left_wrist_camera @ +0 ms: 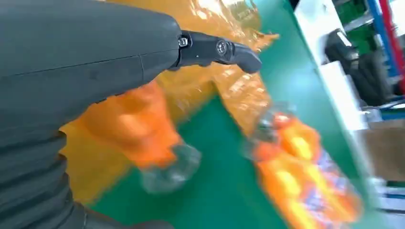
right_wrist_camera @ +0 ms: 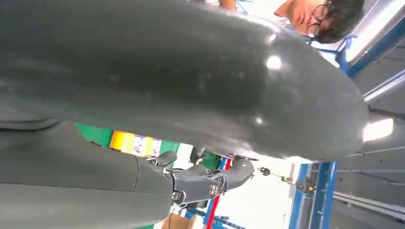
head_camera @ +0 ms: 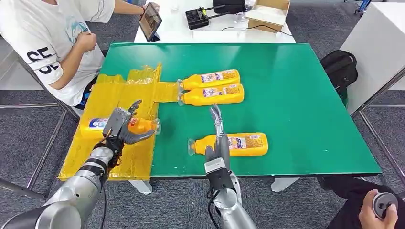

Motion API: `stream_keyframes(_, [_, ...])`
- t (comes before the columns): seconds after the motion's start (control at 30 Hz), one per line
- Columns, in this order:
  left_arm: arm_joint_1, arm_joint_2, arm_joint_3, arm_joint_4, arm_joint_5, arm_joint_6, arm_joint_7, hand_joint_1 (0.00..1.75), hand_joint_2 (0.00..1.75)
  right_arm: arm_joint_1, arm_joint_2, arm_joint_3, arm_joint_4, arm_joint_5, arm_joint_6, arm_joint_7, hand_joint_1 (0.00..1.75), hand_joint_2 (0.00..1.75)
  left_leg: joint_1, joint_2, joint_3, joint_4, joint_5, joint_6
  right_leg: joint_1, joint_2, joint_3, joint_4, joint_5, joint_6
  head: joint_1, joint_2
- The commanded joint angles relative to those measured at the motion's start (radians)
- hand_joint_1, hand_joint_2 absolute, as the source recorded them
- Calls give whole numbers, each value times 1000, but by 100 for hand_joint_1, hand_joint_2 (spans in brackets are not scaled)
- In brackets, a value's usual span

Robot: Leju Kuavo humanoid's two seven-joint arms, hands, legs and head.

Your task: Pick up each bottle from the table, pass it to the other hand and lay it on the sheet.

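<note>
A yellow sheet [head_camera: 112, 90] covers the table's left end. One orange bottle [head_camera: 93, 127] lies on it, clear cap [head_camera: 155, 125] at the sheet's edge. My left hand [head_camera: 125, 126] is spread over this bottle's neck with its fingers [left_wrist_camera: 219, 50] extended; the bottle [left_wrist_camera: 143, 129] shows blurred beneath it. A second orange bottle [head_camera: 239, 143] lies on the green table [head_camera: 296, 86] near the front edge. My right hand [head_camera: 217, 136] stands over its neck end, fingers [right_wrist_camera: 205, 181] straight and holding nothing. Two more bottles [head_camera: 210, 78] [head_camera: 212, 94] lie side by side mid-table.
A person in a white shirt [head_camera: 52, 43] sits at the table's far left corner beside the sheet. A tablet [head_camera: 150, 21] and a cardboard box [head_camera: 268, 13] are on the white table behind. A black bag [head_camera: 340, 67] lies on the floor at right.
</note>
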Motion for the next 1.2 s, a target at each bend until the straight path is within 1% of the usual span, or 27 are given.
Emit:
stream_keyframes(0.03, [18, -89, 105, -189, 334, -116, -2, 0, 175, -44, 15, -62, 101, 19, -4, -34, 0, 0, 0, 0, 1, 0, -2, 2, 1, -2, 2, 0, -1, -3, 0, 0])
stream_keyframes(0.1, [9, -89, 129, -175, 395, -121, -2, 0, 175, -46, 15, -59, 107, 25, -7, -34, 0, 0, 1, 0, 1, 0, -2, 1, 1, -2, 2, -1, -2, -3, 0, 0])
stream_keyframes(0.37, [5, -86, 127, -169, 400, -120, -2, 0, 175, -45, 15, -58, 108, 25, -8, -34, 0, 0, 1, 0, 2, 0, -2, 1, 2, -2, 3, -1, -2, -3, 0, 0])
stream_keyframes(0.4, [-2, -87, 149, -174, 446, -110, -2, 0, 175, -47, 15, -50, 114, 65, -15, -34, 0, 0, 0, 1, 0, 0, -1, 1, 1, -1, 1, 0, -1, -2, 0, 0])
stream_keyframes(0.43, [-3, -89, 155, -193, 463, -80, -2, 0, 175, -46, 15, -44, 116, 86, -22, -34, 0, 0, 0, 1, 2, 0, -2, 1, 1, -1, 2, -1, -2, -3, 0, 0])
stream_keyframes(0.47, [26, -103, 134, -272, 479, -24, -2, 0, 175, -46, 15, -40, 127, 115, -22, -34, 0, 0, 1, 2, 3, 0, -3, 1, 2, 0, 4, -1, -2, -4, 0, 0])
stream_keyframes(0.5, [26, -103, 134, -272, 479, -24, -2, 0, 175, -46, 15, -40, 127, 115, -22, -34, 0, 0, 0, 1, -1, 0, -1, 1, 1, 0, 0, 0, -1, -2, 0, 0])
stream_keyframes(0.57, [37, -105, 116, -299, 490, -18, -2, 0, 175, -50, 12, -35, 139, 137, -20, -34, 0, 0, 0, 1, -3, 0, -1, 1, 1, 0, -2, 0, 0, -1, 0, 0])
stream_keyframes(0.6, [54, -109, 87, -335, 489, 16, -2, 0, 175, -56, 5, -27, 152, 168, -16, -34, 0, 0, 1, 2, 1, 0, -2, 2, 1, 0, 1, -1, -2, -3, 0, 0])
stream_keyframes(0.63, [62, -111, 69, -350, 499, 24, -2, 0, 175, -63, -3, -22, 166, 197, -18, -34, 0, 175, 0, 1, -1, 0, -1, 1, 1, 0, 0, -1, -1, -2, 0, 0])
stream_keyframes(0.67, [92, -114, -3, -414, 478, 114, -2, 0, 175, -94, -35, -1, 209, 358, -119, 1, 0, 175, 0, 2, 1, -1, -2, 1, 1, 0, 1, -1, -2, -3, 0, 0])
stream_keyframes(0.7, [105, -123, -12, -436, 502, 116, -2, 0, 175, -113, -53, -7, 225, 393, -137, 23, 0, 175, 1, 2, 0, 0, -2, 1, 1, 0, 1, -1, -1, -3, 0, 0])
stream_keyframes(0.73, [122, -126, -38, -466, 484, 176, -2, 0, 175, -130, -74, -14, 233, 424, -145, 54, 0, 175, 0, 1, -2, -1, -1, 1, 1, 0, -1, -1, 0, -2, 0, 0])
stream_keyframes(0.77, [162, -129, -93, -544, 480, 216, -2, 0, 175, -151, -106, -38, 227, 437, -140, 67, 0, 175, 1, 1, 0, -1, -2, 2, 2, 0, 2, -2, -1, -3, 0, 0])
stream_keyframes(0.8, [205, -130, -141, -591, 481, 248, -2, 0, 175, -173, -144, -70, 207, 452, -133, 98, 0, 175, 0, 0, -2, -1, -1, 1, 1, -1, -1, -1, 0, -2, 0, 0])
stream_keyframes(0.83, [251, -123, -208, -653, 475, 318, -2, 0, 175, -185, -174, -103, 178, 458, -112, 121, 0, 175, 0, 0, -1, -1, -1, 2, 0, -1, 0, -2, -1, -2, 0, 0])
stream_keyframes(0.87, [263, -128, -216, -664, 474, 325, -2, 0, 175, -196, -188, -113, 173, 454, -97, 126, 0, 175, -1, 0, -1, -1, 0, 2, 0, -1, -1, -2, 0, -1, 0, 0])
stream_keyframes(0.9, [263, -128, -216, -664, 474, 325, -2, 0, 175, -196, -188, -113, 173, 454, -97, 126, 0, 175, 0, -1, 0, -1, -1, 3, 0, -3, 2, -3, -1, -2, 0, 0])
stream_keyframes(0.93, [263, -128, -216, -664, 474, 325, -2, 0, 175, -196, -188, -113, 173, 454, -97, 126, 0, 175, -1, -2, -2, 0, 0, 2, 0, -3, -1, -2, -1, -1, 0, 0])
stream_keyframes(0.97, [263, -128, -216, -664, 474, 325, -2, 0, 175, -196, -188, -113, 173, 454, -97, 126, 0, 175, 0, -2, -1, 0, -1, 2, 0, -3, 1, -2, -1, -2, 0, 0])
stream_keyframes(1.0, [292, -126, -240, -699, 490, 330, -2, 0, 175, -191, -197, -131, 146, 459, -83, 148, 0, 175, -1, -1, -2, 0, -1, 2, 0, -2, -1, -2, -1, -1, 0, 0])
stream_keyframes(1.03, [328, -120, -285, -751, 499, 372, -2, 0, 175, -200, -219, -147, 137, 477, -58, 195, 0, 175, -1, -2, -2, 0, -1, 2, 0, -3, 0, -2, -1, -2, 2, 0])
stream_keyframes(1.07, [377, -118, -336, -806, 498, 414, -2, 0, 175, -229, -263, -158, 157, 517, -13, 253, 0, 175, -1, -2, -1, 0, -2, 3, 0, -4, 2, -2, -2, -3, 0, 0])
stream_keyframes(1.1, [413, -117, -375, -846, 493, 469, -2, 0, 175, -250, -289, -169, 183, 549, 11, 275, 0, 175, -1, -1, -4, 0, -1, 2, -1, -2, -2, -2, 0, -1, 0, 0])
stream_keyframes(1.13, [432, -119, -386, -861, 505, 472, -2, 0, 175, -262, -302, -175, 204, 564, 26, 293, 0, 175, -1, 0, 0, -1, -2, 2, 0, -2, 1, -2, -2, -2, 0, 0])
stream_keyframes(1.2, [502, -124, -422, -936, 533, 492, -2, 0, 175, -288, -333, -199, 268, 595, 70, 313, 0, 175, -2, -2, -2, -1, -1, 2, -1, -3, 0, -3, -1, -1, 0, 0])
